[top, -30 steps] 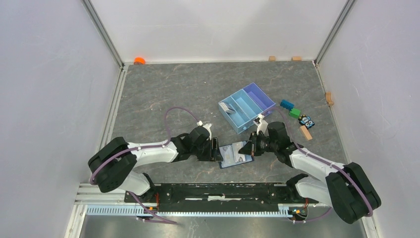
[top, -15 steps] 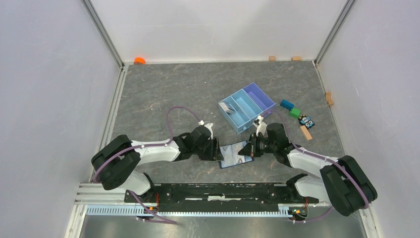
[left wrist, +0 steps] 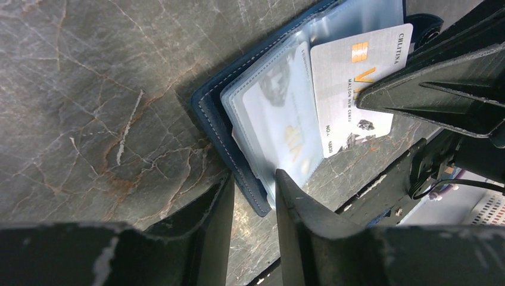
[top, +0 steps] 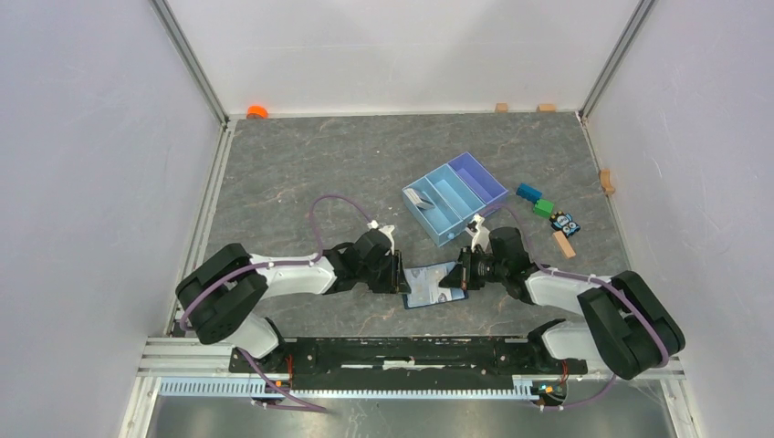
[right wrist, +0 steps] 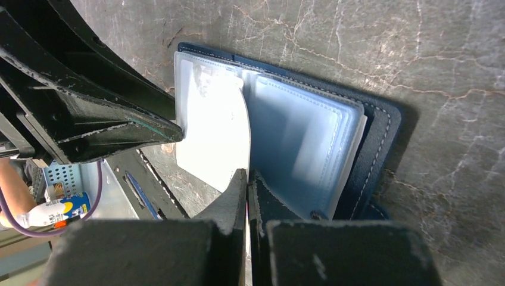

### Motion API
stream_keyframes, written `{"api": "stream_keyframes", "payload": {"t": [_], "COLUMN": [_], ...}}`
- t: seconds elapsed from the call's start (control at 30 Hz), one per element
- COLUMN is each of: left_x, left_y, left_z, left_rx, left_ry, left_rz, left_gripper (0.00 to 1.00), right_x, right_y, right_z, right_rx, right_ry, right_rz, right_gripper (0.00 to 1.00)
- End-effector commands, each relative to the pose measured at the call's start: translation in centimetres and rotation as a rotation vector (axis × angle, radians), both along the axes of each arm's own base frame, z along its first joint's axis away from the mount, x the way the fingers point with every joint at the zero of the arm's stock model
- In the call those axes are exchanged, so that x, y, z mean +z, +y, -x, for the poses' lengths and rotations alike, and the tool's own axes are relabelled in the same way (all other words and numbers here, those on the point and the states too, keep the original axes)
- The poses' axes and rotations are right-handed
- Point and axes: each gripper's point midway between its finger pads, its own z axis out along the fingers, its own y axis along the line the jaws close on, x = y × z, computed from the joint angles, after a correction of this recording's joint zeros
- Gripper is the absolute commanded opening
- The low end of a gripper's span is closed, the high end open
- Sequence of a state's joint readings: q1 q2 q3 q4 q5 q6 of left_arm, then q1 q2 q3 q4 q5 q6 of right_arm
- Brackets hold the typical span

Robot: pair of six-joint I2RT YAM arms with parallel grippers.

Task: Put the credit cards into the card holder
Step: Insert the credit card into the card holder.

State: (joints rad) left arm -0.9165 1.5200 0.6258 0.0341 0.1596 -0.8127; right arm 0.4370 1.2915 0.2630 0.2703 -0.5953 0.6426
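Observation:
The navy card holder (top: 436, 285) lies open on the table between both grippers, its clear pockets (left wrist: 280, 113) facing up. My right gripper (right wrist: 248, 174) is shut on a pale credit card (right wrist: 211, 137), which lies over the holder's left page; its printed face (left wrist: 351, 89) shows in the left wrist view. My left gripper (left wrist: 255, 176) is open, its jaws narrowed around the card holder's near edge (left wrist: 208, 113), one fingertip on the pockets. Another grey card (top: 420, 199) rests in the light-blue tray (top: 454, 196).
The blue and purple tray stands just behind the grippers. Blue (top: 528, 192), green (top: 544, 208) and wooden (top: 563, 245) blocks lie to the right. An orange object (top: 257, 111) sits at the back left corner. White walls enclose the table.
My left gripper's jaws have narrowed around the card holder's edge. Both grippers have crept slightly closer over the holder. The right gripper stays shut on the card.

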Motion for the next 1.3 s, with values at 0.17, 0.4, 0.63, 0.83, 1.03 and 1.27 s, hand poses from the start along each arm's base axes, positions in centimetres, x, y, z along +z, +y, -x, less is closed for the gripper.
{"api": "stream_keyframes", "payload": {"t": [0.17, 0.4, 0.63, 0.83, 1.03, 1.27], "left_x": [-3.3, -3.5, -3.6, -4.0, -4.3, -4.5], "left_y": [1.7, 1.7, 1.6, 1.7, 1.7, 1.5], "left_z": [0.3, 0.3, 0.5, 0.6, 0.9, 0.7], "left_rx": [-0.028, -0.036, -0.045, -0.042, -0.039, -0.031], "left_ry": [0.013, 0.015, 0.024, 0.034, 0.05, 0.046], "left_rz": [-0.129, -0.141, -0.137, -0.144, -0.146, -0.137], "left_gripper": [0.28, 0.26, 0.2, 0.12, 0.02, 0.02], "right_x": [-2.0, -3.2, -3.9, -4.5, -4.0, -3.5], "right_y": [-0.5, -1.0, -1.7, -3.1, -3.8, -4.1], "right_z": [0.5, 1.0, 0.9, 1.4, 1.5, 1.7], "right_rx": [0.002, -0.026, -0.137, -0.204, -0.236, -0.261], "right_ry": [0.04, 0.101, 0.129, 0.146, 0.127, 0.119], "right_rz": [0.051, 0.084, 0.083, 0.136, 0.158, 0.151], "right_gripper": [0.0, 0.0, 0.0, 0.0, 0.0, 0.0]}}
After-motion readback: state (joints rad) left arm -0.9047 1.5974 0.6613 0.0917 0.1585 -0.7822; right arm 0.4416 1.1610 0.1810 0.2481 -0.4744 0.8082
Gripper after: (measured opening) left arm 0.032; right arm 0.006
